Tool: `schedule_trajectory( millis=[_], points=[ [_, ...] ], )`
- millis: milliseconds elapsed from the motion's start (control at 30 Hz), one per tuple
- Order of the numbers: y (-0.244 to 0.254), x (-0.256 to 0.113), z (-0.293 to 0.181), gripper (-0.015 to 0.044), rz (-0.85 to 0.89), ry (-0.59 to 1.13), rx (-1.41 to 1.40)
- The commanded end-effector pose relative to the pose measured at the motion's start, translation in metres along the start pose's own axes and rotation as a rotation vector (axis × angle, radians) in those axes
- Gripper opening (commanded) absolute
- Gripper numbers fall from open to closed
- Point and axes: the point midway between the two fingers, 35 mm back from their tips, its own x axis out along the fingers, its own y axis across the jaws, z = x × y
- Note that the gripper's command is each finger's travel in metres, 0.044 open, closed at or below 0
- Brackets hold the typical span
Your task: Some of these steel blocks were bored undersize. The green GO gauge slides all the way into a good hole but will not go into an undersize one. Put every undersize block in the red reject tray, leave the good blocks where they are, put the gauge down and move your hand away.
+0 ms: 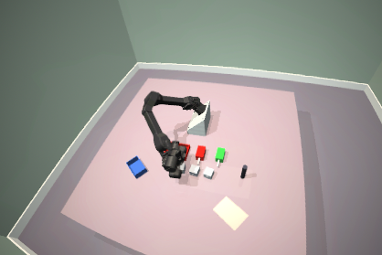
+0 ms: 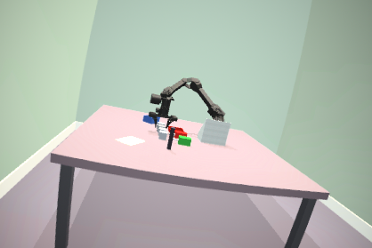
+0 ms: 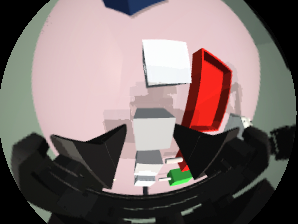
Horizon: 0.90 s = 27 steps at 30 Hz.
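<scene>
Black claw [image 1: 175, 174] [image 2: 164, 124] [image 3: 149, 125] poised above row of steel blocks [image 3: 154, 133], fingers wide apart, gripping nothing; pale block faces show between fingertips in wrist view. Green GO gauge [image 1: 220, 154] [image 2: 184, 140] [image 3: 180, 177] lies beside row, apart from claw.

My top view looks steeply down from high up and well back, facing the walls beyond the table [image 1: 270, 119] [image 2: 191, 180], and takes in the tabletop's two far corners; my exterior view stands lower and farther off, facing the long near edge at a shallow downward slant, with both near corners and two legs in frame; my wrist view sits closest, looking between the gripper's fingers along the row of blocks [image 3: 154, 134]; top and exterior share the arm [image 1: 153, 121] [image 2: 202, 95] and the pale sheet [image 1: 230, 213] [image 2: 130, 140]; top and wrist share the red tray [image 1: 186, 150] [image 3: 206, 95].
</scene>
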Motion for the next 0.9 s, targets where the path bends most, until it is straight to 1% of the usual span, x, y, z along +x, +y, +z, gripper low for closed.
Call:
schedule_trajectory(
  millis=[0, 267, 367, 700, 800, 867],
  points=[
    [-0.003, 0.007, -0.001, 0.0325, -0.006, -0.004, -0.008],
    [-0.004, 0.016, 0.000, 0.0325, -0.006, -0.006, -0.008],
    [-0.002, 0.013, 0.001, 0.0246, -0.003, -0.002, 0.000],
    [-0.002, 0.013, 0.001, 0.0180, -0.003, -0.002, 0.000],
    [-0.001, 0.005, 0.000, 0.0101, -0.003, -0.001, -0.001],
    [0.000, -0.018, -0.001, 0.0048, -0.003, 0.001, -0.003]
  ],
)
